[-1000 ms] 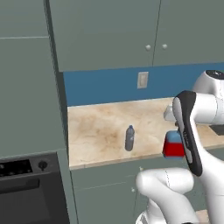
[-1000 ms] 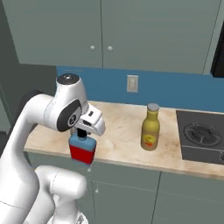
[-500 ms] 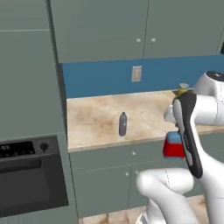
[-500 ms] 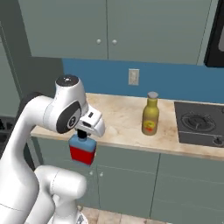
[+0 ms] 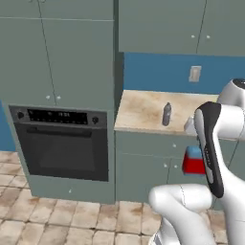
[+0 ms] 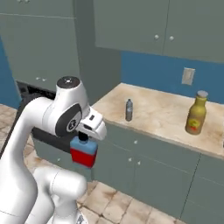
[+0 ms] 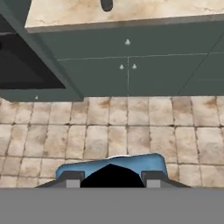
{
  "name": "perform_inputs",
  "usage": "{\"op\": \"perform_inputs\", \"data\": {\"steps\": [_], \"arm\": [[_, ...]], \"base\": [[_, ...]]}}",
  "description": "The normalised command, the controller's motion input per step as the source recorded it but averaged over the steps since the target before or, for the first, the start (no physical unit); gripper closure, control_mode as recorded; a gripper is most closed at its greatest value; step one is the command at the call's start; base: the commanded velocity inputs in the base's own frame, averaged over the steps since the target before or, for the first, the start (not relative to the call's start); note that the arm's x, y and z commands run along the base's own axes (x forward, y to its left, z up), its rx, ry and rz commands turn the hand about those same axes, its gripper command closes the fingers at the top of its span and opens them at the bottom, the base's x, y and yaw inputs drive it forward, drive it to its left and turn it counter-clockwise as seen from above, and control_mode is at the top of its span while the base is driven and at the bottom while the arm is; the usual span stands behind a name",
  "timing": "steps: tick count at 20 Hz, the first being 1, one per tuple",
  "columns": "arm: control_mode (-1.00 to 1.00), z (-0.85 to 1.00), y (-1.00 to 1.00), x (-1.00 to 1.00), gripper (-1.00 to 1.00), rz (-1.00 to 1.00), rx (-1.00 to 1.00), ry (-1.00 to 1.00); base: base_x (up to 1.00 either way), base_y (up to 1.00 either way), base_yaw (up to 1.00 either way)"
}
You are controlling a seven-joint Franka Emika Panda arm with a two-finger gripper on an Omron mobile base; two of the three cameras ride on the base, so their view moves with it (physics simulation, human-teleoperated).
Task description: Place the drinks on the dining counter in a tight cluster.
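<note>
Blue bottle, left base view: squat blue bottle (image 5: pixel 194 160) with red label hangs in the air beside the white arm, in front of the grey cabinet doors (image 5: pixel 148 167), clear of the beige surface (image 5: pixel 143 109).
Water bottle: slim greyish bottle (image 5: pixel 166 114) stands upright on that surface, near its front edge.
Oven: black oven (image 5: pixel 62 143) sits left of the surface.
Right base view: gripper (image 6: pixel 84 139) is pinched on the blue bottle's black cap, carrying it above the tiled floor (image 6: pixel 118 201).
Amber bottle: amber bottle (image 6: pixel 195 113) stands upright, well apart from the water bottle.
Hand view: blue bottle's black cap lies between the fingertips (image 7: pixel 70 178).
</note>
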Motion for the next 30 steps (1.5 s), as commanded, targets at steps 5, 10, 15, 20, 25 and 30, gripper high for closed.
{"op": "perform_inputs", "data": {"steps": [5, 10, 15, 20, 25, 30], "arm": [[1.0, 0.0, 0.0, 0.0, 1.0, 0.0, 0.0, 0.0], [1.0, 0.0, 0.0, 0.0, 1.0, 0.0, 0.0, 0.0], [1.0, 0.0, 0.0, 0.0, 1.0, 0.0, 0.0, 0.0], [1.0, 0.0, 0.0, 0.0, 1.0, 0.0, 0.0, 0.0], [1.0, 0.0, 0.0, 0.0, 1.0, 0.0, 0.0, 0.0], [1.0, 0.0, 0.0, 0.0, 1.0, 0.0, 0.0, 0.0]], "base": [[-0.2, 0.01, 0.86], [0.06, -0.01, 0.94], [0.26, -0.12, 0.81], [0.24, -0.06, 0.74], [0.02, -0.06, 0.83], [0.0, -0.12, 0.91]]}}
